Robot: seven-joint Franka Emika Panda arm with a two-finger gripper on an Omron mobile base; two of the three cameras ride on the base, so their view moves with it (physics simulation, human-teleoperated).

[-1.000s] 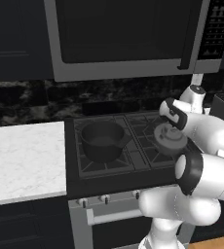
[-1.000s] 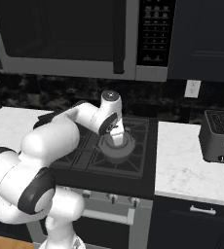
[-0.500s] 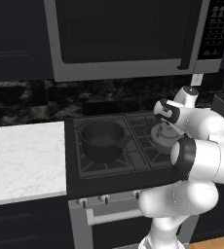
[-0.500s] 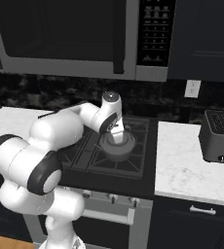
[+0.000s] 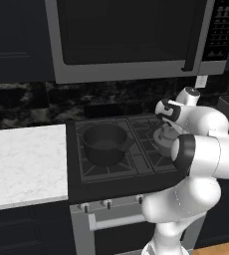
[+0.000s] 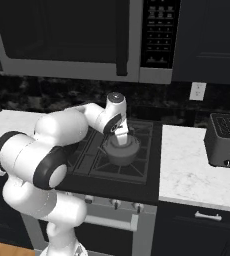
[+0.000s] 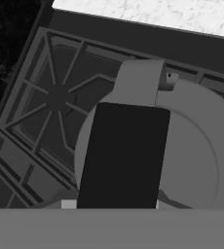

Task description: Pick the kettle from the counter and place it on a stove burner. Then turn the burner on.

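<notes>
The grey kettle (image 6: 121,153) sits low over the right-hand grate of the black cooktop (image 6: 137,172), and I cannot tell whether it touches the grate. My gripper (image 6: 121,139) comes down on it from above and is shut on its dark arched handle (image 7: 123,155). In the left base view the kettle (image 5: 162,136) shows just under the hand (image 5: 167,115). In the hand view the grey lid (image 7: 196,146) curves around the handle. A free stove burner (image 7: 58,97) with its crossed grate lies beside it. The white counter (image 7: 158,12) runs past the cooktop edge.
A dark saucepan (image 5: 105,143) stands on the left half of the cooktop. White counter (image 5: 22,159) lies to the left, and more of it (image 6: 192,172) to the right carries a toaster (image 6: 226,140). Knobs (image 5: 106,203) line the stove front. A microwave (image 5: 126,40) hangs above.
The arm's elbow has swung up and toward the stove. The hand and the kettle have stayed almost in place over the right grate.
</notes>
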